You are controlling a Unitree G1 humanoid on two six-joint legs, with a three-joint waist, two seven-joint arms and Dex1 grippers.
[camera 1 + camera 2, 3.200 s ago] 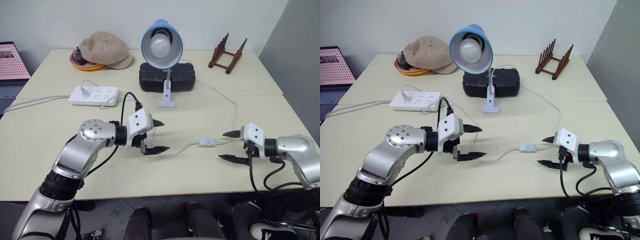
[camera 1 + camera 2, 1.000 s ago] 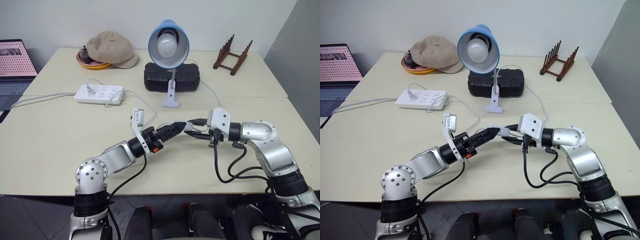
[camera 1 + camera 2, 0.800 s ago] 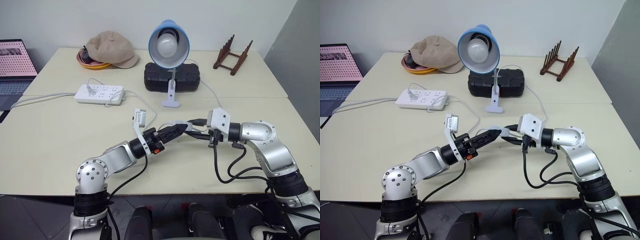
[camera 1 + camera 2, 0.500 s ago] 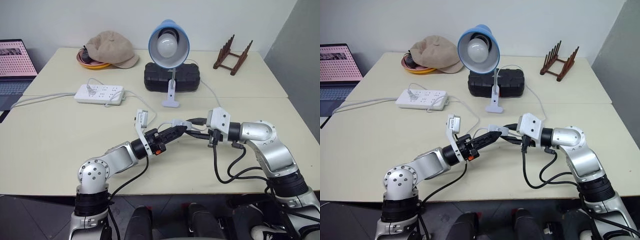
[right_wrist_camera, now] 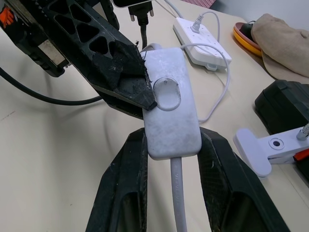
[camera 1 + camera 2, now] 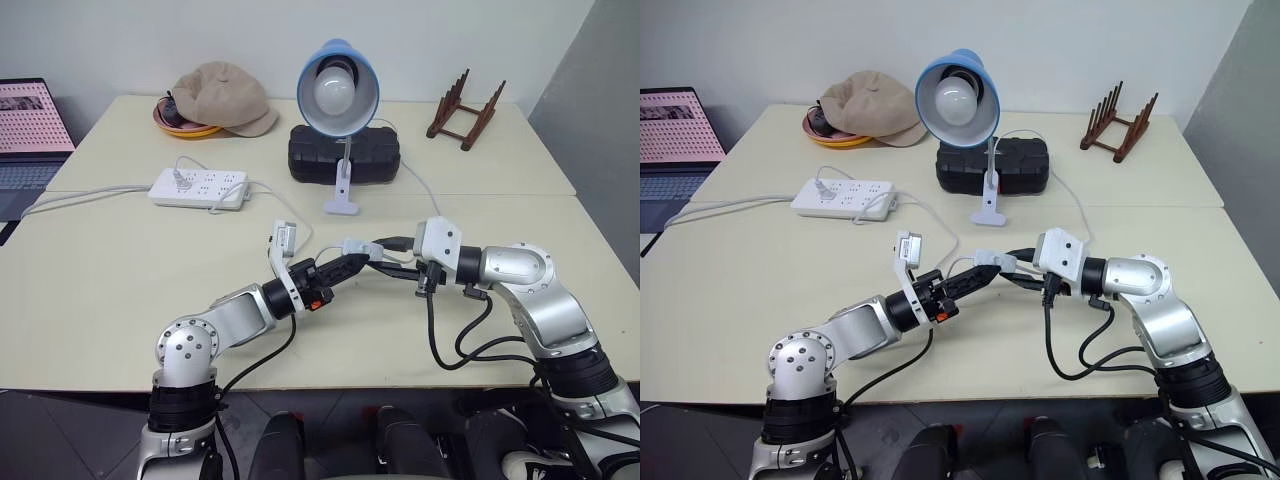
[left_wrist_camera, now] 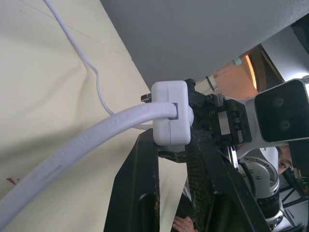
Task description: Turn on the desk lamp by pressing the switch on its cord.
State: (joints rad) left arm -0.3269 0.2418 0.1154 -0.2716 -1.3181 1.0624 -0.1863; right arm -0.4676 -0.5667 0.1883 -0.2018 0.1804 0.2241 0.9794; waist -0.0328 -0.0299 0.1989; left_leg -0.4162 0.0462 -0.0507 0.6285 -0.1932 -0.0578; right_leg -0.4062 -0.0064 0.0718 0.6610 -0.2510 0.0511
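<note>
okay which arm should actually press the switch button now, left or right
Left, probably. The right gripper is shut on the switch, clamping its sides, so it can't press. The left gripper is shut, its tip at the edge of the round button.

Silver jointed arms (image 6: 215,325) with black collars, white wrist blocks (image 6: 438,240), looping black cables (image 6: 452,345), and ribbed black fingers (image 5: 120,193).

Switch (image 6: 993,259): held up over the bench (image 6: 760,290) between both claws.
Right claw (image 6: 1012,269): closed on it.
Left claw (image 6: 980,277): closed, tips touching it.
Desk lamp (image 6: 958,98): unlit.
</note>
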